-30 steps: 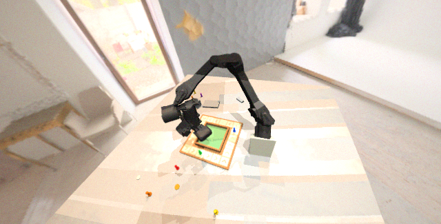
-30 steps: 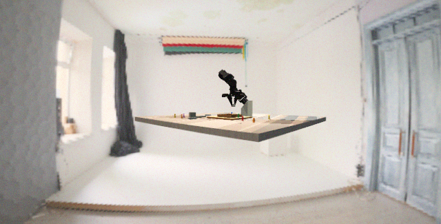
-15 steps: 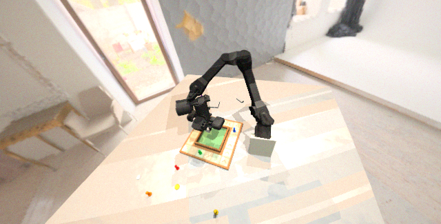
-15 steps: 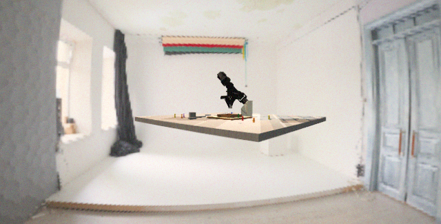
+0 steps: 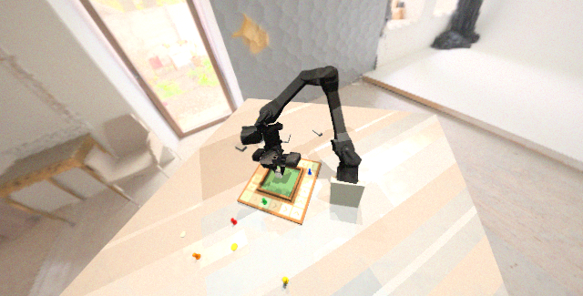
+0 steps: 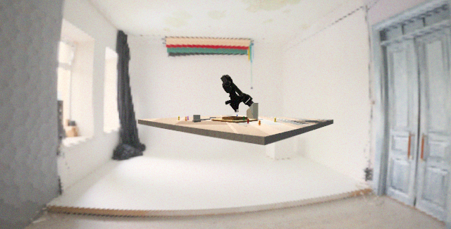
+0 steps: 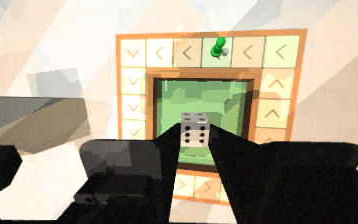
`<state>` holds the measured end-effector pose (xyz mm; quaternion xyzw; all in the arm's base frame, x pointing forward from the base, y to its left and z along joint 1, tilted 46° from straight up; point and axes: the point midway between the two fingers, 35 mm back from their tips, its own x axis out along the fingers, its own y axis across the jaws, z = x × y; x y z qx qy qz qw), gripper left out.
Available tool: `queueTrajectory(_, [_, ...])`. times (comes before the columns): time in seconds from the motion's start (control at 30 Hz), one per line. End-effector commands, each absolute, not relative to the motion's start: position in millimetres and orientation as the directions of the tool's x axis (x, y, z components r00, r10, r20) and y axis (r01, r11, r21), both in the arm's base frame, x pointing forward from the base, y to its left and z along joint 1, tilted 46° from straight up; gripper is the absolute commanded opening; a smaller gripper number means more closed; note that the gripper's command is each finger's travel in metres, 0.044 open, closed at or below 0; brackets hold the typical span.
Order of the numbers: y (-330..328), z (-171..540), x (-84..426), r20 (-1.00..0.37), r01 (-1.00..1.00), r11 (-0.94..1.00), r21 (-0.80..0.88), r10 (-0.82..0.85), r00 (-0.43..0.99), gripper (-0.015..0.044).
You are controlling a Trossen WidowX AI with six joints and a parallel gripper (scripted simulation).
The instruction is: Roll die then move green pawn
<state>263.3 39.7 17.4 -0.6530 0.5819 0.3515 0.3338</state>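
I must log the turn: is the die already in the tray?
No, the die is not in it: the tool is shut on it, above the green tray.

The wooden table top [image 5: 392, 223], patched in pale tan and grey, carries a square game board [image 5: 298, 207] near its middle. The arm's base block [image 5: 346, 193] stands just beside the board. Toward the near-left corner lie loose pawns: red [image 5: 233, 220], two yellow [image 5: 234, 246] [image 5: 285, 280], orange [image 5: 196, 256] and white [image 5: 182, 234].

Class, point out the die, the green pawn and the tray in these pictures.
die [image 7: 195, 131], wrist view, its pipped front face
green pawn [image 7: 218, 47], wrist view, its body
tray [image 7: 205, 92], wrist view, bare green floor
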Motion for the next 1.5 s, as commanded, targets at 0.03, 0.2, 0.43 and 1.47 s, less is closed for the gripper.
queueTrajectory(0.03, [37.3, 12.9, 259.6, -0.913, -0.996, -0.094, 0.003, -0.407, 0.036, 0.0000])
queueTrajectory(0.2, [37.0, 10.9, 258.5, -0.967, -0.995, -0.104, 0.006, -0.254, 0.021, 0.0000])
queueTrajectory(0.43, [36.9, 10.2, 258.5, -0.998, -0.989, -0.138, -0.047, -0.032, 0.052, 0.0000])
queueTrajectory(1.47, [45.8, 63.0, 265.6, -0.993, -0.981, -0.162, -0.106, 0.073, 0.096, 0.0079])
